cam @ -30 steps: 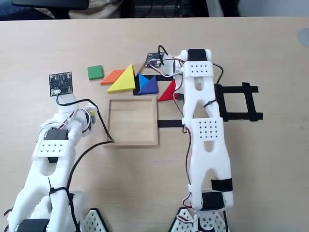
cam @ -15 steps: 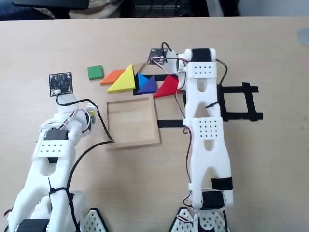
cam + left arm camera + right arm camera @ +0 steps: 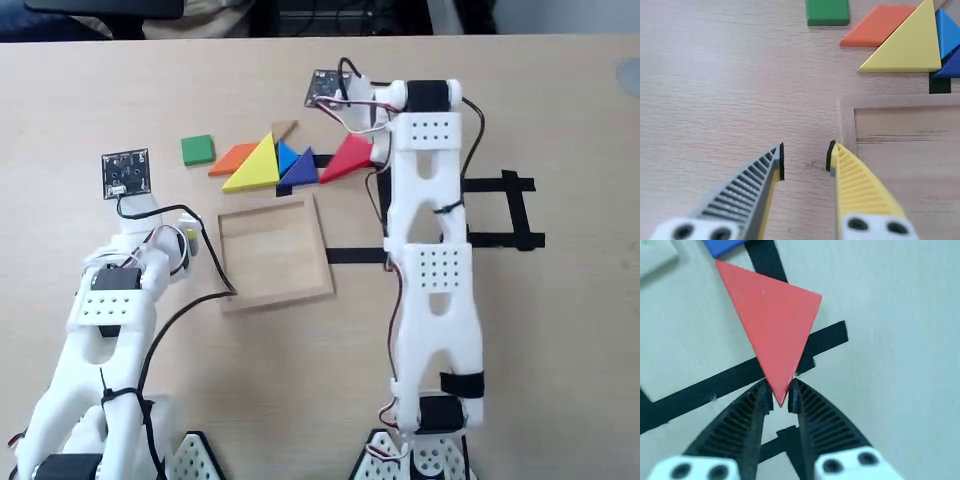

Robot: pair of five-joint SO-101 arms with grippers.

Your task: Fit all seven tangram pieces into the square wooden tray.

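The red triangle (image 3: 772,325) is being gripped by one corner between the fingers of the right tool (image 3: 781,395), which are being kept narrow around that corner. The piece is lying flat on the table (image 3: 890,340), spreading out ahead of the tool and crossing a strip of black tape (image 3: 715,385).

In the high view, the red triangle (image 3: 348,158) is being shown outside the tray (image 3: 282,299), close to the tray corner nearest the right tool. Farther from the right tool, a dark blue triangle (image 3: 304,172) is being shown just beside the red triangle, followed by a blue triangle (image 3: 288,156), a yellow triangle (image 3: 256,166) and an orange piece (image 3: 233,158). A green square (image 3: 198,150) is lying apart, farthest from the tool. All these pieces are lying on the table outside the tray.

The left tool (image 3: 805,160) is being held partly open, low over bare table. The tray (image 3: 847,125) rim is just beside its yellow finger (image 3: 855,185). The green square (image 3: 827,11), orange piece (image 3: 875,32) and yellow triangle (image 3: 910,47) are lying well ahead of this tool.
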